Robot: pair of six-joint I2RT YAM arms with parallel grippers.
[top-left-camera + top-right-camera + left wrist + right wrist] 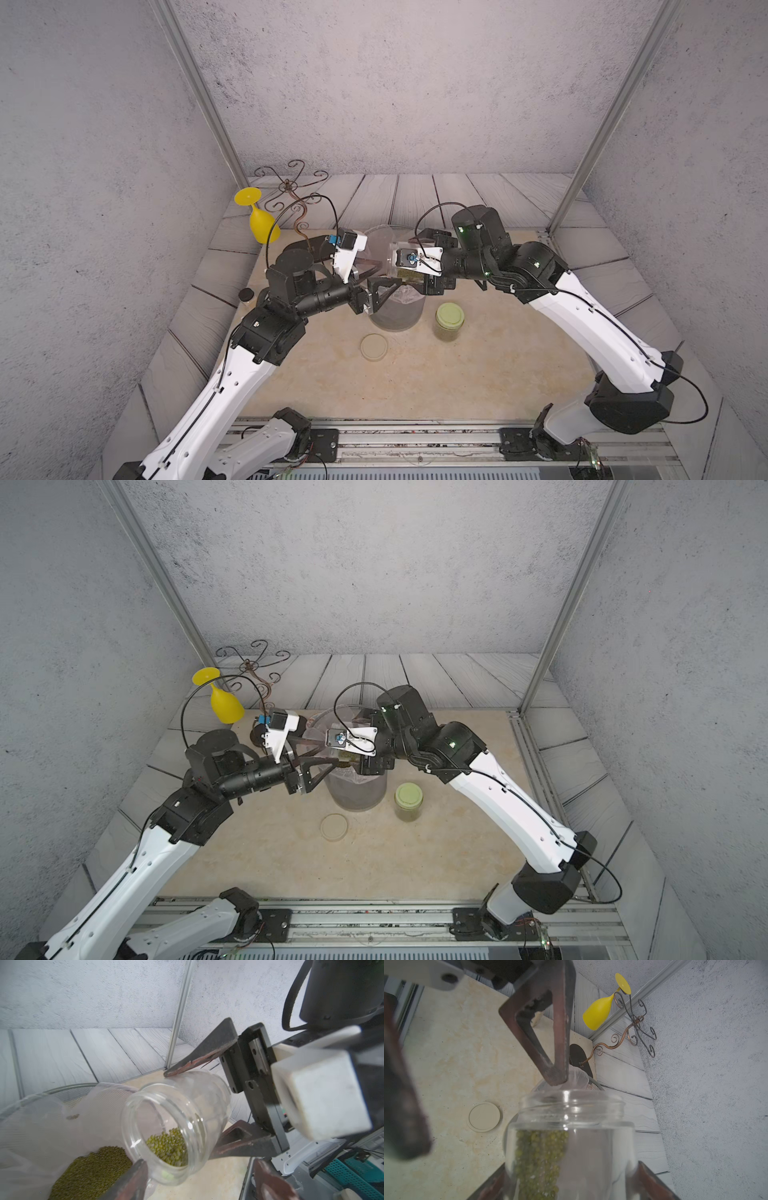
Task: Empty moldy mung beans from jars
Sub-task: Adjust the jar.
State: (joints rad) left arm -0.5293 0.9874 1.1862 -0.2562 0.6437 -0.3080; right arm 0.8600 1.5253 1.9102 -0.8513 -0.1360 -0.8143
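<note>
Jar [176, 1118], uncapped and clear, tilts mouth-down over the lined bin [397, 318], clamped in the right gripper [187, 1114]. Olive beans [168, 1147] lie near its mouth and heaped in the liner [37, 1130]. The left gripper [199, 1178] hangs beside the mouth, jaws apart, empty. A green-lidded jar [449, 322] and a beige lid [374, 347] sit near the bin.

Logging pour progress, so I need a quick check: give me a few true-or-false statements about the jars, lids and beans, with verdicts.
1. The right gripper holds the lidless jar tilted over the grey bin. True.
2. The beige lid sits on that jar. False: it lies flat on the table.
3. The green-lidded jar lies on its side. False: it stands upright, closed.
4. Some mung beans lie inside the bin. True.
5. The lidless jar is empty. False: beans remain inside.
</note>
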